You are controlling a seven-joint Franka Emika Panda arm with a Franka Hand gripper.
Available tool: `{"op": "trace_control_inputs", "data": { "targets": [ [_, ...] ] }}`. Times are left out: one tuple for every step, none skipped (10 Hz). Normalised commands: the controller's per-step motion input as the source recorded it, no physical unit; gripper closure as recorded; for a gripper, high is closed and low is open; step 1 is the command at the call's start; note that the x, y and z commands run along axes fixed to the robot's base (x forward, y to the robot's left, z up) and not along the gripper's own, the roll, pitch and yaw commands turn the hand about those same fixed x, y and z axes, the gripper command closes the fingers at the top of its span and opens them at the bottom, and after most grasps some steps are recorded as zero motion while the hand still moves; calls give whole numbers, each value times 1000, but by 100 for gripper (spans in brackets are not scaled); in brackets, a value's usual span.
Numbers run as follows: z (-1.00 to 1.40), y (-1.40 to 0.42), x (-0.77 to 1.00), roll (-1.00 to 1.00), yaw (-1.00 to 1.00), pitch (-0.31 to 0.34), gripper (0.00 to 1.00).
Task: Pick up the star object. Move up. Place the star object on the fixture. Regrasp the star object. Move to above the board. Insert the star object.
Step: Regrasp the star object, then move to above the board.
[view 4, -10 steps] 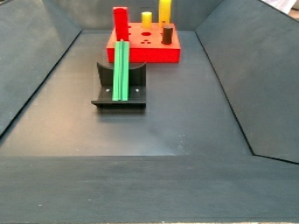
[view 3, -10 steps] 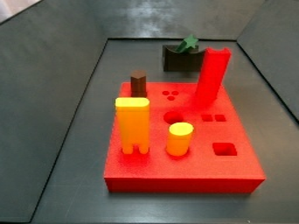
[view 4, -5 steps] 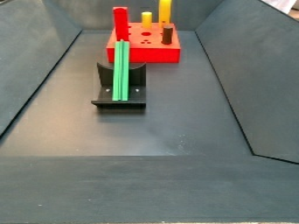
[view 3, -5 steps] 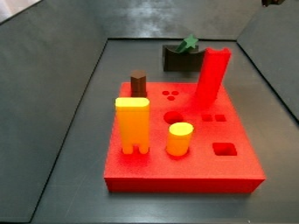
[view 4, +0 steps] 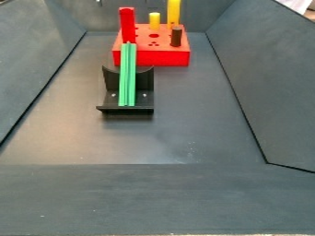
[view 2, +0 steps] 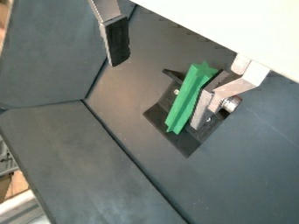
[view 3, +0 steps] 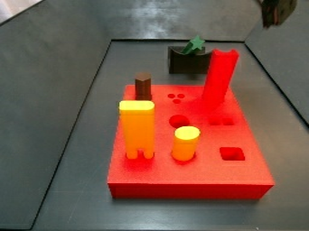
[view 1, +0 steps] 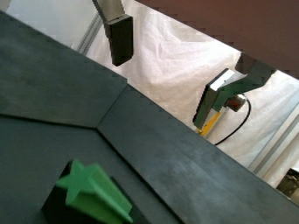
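The star object (view 4: 127, 74), a long green bar, lies tilted on the dark fixture (view 4: 127, 99) in front of the red board (view 4: 154, 53). In a side view its star end (view 3: 194, 44) sticks up from the fixture (view 3: 182, 61) behind the board (view 3: 193, 158). My gripper (view 3: 279, 11) hangs high at that view's upper right corner, apart from everything. Both wrist views show it open and empty (view 1: 167, 74) (view 2: 163, 74), with the star object (view 2: 187, 98) (view 1: 87, 192) on the fixture (view 2: 173, 133) well below.
On the board stand a tall red peg (view 3: 221, 77), a yellow-orange peg (view 3: 136, 129), a yellow cylinder (view 3: 185, 143) and a brown cylinder peg (view 3: 144, 87). Sloping dark walls (view 4: 37, 83) enclose the floor on all sides.
My gripper has come into a side view at the upper right corner, where only a sliver showed half a second ago. The star object, fixture and board have not moved.
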Motion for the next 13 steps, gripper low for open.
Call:
{"op": "trace_control_inputs", "data": {
  "targets": [
    [-1000,27,66,95,65,-143,0],
    [-1000,26,70,81,43,-145,0],
    [-1000,25,73,69,9,-139,0],
    [-1000,22,77,63,-26,-126,0],
    [-1000,19,80,60,-48,-105,0],
    [-1000,16,82,61,-54,-93,0],
    [-879,12,75,54,-61,-61,0],
    [-770,9,72,51,-59,-47,0],
    [-557,4,65,49,-50,-18,0],
    [-353,-4,61,48,-31,9,0],
    [-202,-4,68,50,-17,24,0],
    [0,0,0,0,0,0,100],
    [1000,17,172,-185,-87,419,100]
  ]
}}
